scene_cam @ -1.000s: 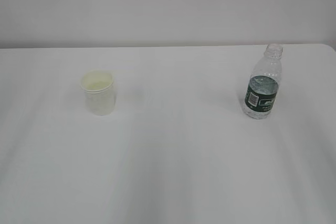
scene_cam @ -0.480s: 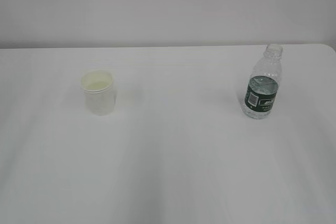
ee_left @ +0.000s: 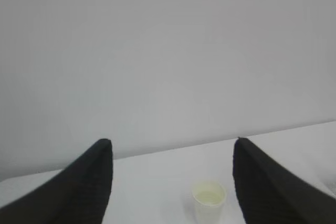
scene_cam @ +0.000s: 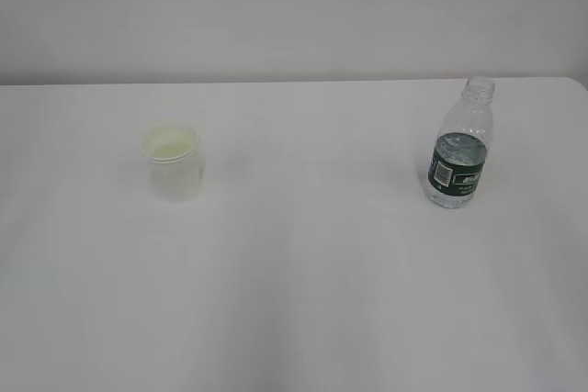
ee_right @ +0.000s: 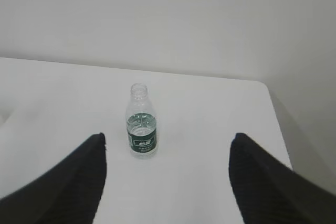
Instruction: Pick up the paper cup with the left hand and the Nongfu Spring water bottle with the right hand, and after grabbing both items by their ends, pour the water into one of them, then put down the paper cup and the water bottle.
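Two objects stand upright and well apart on a white desk (scene_cam: 303, 300): the paper cup (scene_cam: 172, 162) toward the left side and the Nongfu Spring water bottle (scene_cam: 460, 146) near the right edge, not far from the back right corner. Neither arm shows in the exterior view, and nothing touches either object. The cup's open mouth faces up, its inside pale yellowish. The bottle's neck has no cap; a dark green label band with a white barcode patch wraps its lower half, and the water (ee_right: 142, 123) sits low in it, its surface about level with the top of the label.

From the left wrist view, the left hand (ee_left: 173, 182) has its two black fingers spread wide and holds nothing, with the cup standing ahead between them, nearer the right finger, against a plain grey wall (ee_left: 168, 51). From the right wrist view, the right hand (ee_right: 168, 177) is likewise spread wide and empty, the bottle standing ahead between its fingers, nearer the left one.
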Controlling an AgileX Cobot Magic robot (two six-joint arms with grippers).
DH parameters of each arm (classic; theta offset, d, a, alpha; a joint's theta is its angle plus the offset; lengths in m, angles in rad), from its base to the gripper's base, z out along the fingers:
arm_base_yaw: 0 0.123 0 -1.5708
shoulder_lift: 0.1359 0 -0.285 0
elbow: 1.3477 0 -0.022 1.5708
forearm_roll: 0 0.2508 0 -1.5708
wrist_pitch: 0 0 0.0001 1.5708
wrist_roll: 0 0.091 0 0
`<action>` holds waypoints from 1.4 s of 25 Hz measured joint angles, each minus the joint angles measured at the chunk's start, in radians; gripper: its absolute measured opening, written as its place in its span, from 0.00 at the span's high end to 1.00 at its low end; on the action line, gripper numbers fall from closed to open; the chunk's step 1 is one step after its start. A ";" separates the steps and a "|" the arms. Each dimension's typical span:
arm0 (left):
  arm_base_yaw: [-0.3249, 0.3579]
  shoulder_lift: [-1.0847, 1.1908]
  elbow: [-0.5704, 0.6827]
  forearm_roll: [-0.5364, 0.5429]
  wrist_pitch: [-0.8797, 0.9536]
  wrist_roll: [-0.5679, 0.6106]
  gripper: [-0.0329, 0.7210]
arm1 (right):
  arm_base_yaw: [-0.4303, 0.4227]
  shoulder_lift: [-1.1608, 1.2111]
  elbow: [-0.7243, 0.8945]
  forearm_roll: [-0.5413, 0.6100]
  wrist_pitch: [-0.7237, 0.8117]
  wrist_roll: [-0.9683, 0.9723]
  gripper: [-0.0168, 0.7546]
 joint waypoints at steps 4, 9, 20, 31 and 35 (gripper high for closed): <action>0.000 -0.065 0.000 0.037 0.092 -0.037 0.28 | 0.000 -0.026 -0.015 0.030 0.047 -0.020 0.26; 0.000 -0.137 -0.002 0.070 0.190 -0.061 0.29 | 0.000 -0.084 -0.032 0.035 0.105 -0.055 0.26; 0.000 -0.180 -0.007 0.095 0.409 -0.069 0.29 | 0.000 -0.217 -0.034 0.035 0.299 -0.064 0.26; 0.000 -0.225 0.078 0.095 0.535 -0.079 0.29 | 0.000 -0.298 -0.036 0.037 0.424 -0.064 0.26; 0.000 -0.299 0.152 0.088 0.541 -0.090 0.29 | 0.000 -0.340 -0.036 0.046 0.427 -0.060 0.26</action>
